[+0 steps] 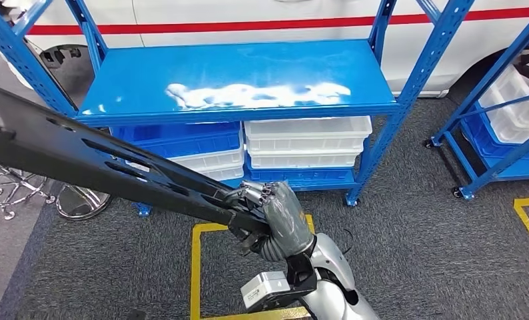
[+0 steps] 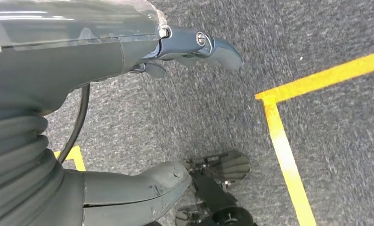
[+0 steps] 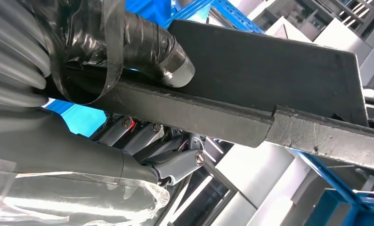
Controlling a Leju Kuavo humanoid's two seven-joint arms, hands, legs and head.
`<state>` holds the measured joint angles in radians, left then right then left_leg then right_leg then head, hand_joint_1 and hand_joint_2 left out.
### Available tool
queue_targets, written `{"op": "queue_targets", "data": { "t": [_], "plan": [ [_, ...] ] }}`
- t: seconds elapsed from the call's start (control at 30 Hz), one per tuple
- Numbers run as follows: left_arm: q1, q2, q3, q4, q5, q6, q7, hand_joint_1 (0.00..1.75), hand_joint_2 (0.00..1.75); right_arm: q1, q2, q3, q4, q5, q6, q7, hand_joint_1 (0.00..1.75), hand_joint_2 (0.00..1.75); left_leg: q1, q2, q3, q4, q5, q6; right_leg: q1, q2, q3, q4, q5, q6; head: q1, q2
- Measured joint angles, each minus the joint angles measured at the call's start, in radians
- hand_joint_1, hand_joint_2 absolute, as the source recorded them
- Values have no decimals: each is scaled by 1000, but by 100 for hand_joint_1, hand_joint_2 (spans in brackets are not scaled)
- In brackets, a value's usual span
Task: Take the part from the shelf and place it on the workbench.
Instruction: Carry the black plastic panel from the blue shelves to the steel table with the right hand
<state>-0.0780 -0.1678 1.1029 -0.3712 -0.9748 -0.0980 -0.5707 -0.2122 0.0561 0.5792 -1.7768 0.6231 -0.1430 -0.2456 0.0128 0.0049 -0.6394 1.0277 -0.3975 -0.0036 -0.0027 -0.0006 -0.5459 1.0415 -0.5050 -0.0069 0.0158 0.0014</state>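
While your right hand (image 1: 275, 217) wraps its fingers (image 3: 168, 162) around one end of the long black part (image 1: 88, 157), the part is in the air, slanting up to the left in front of the blue shelf (image 1: 242, 80). Your left hand (image 2: 128, 122) hangs over the grey carpet (image 2: 336, 141) with fingers apart, holding nothing.
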Motion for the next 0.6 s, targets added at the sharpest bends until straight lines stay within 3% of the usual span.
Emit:
{"op": "queue_targets", "data": {
  "t": [0.07,0.17,0.2,0.23,0.27,0.3,0.37,0.4,0.43,0.53,0.6],
  "plan": [
    [1,0,0,0,0,2,1,0,175,0,0,2,0,-1,0,0,175,175,3,-1,-13,17,-22,-11,-2,-3,-12,-5,17,-16,0,0],
    [4,0,0,0,-1,4,2,0,175,0,1,7,3,-1,0,0,175,175,6,-1,-69,175,-148,-21,-1,-7,-45,-7,45,-34,0,0],
    [4,0,0,1,-1,4,2,0,175,0,1,8,4,-1,0,0,175,175,6,-1,-83,234,-181,-23,1,-8,-58,-5,54,-35,0,0],
    [4,0,0,1,-1,4,3,0,175,1,1,8,6,-1,0,1,175,175,6,-1,-82,265,-197,-23,3,-8,-71,-4,63,-36,0,0],
    [4,0,0,1,-1,4,3,0,175,1,1,9,8,-1,0,1,175,175,6,-1,-60,257,-195,-22,5,-8,-84,-2,71,-35,0,0],
    [4,1,0,1,-1,4,3,0,175,1,1,9,10,-1,0,1,175,175,6,-1,-16,210,-179,-20,6,-8,-96,1,79,-34,0,0],
    [2,1,0,1,-1,4,3,0,175,1,1,10,11,-1,0,2,175,175,2,-1,88,67,-143,-11,8,-8,-113,5,93,-28,0,0],
    [0,1,0,1,-1,4,2,0,175,1,2,11,11,-1,0,1,175,175,-1,-2,120,15,-133,-6,8,-8,-117,6,100,-23,0,0],
    [-1,1,0,1,-1,5,2,0,175,0,2,11,10,-1,0,1,175,175,-4,-3,133,-12,-128,0,8,-9,-119,5,107,-18,0,0],
    [1,1,0,1,-2,6,3,0,175,-1,3,13,10,-2,1,2,175,175,-8,-2,126,-25,-105,17,5,-10,-121,-4,126,1,0,0],
    [0,1,0,1,-3,6,3,0,175,-2,3,14,10,-2,1,2,175,175,-3,2,114,-36,-80,32,3,-6,-137,23,88,12,0,0]
  ]
}}
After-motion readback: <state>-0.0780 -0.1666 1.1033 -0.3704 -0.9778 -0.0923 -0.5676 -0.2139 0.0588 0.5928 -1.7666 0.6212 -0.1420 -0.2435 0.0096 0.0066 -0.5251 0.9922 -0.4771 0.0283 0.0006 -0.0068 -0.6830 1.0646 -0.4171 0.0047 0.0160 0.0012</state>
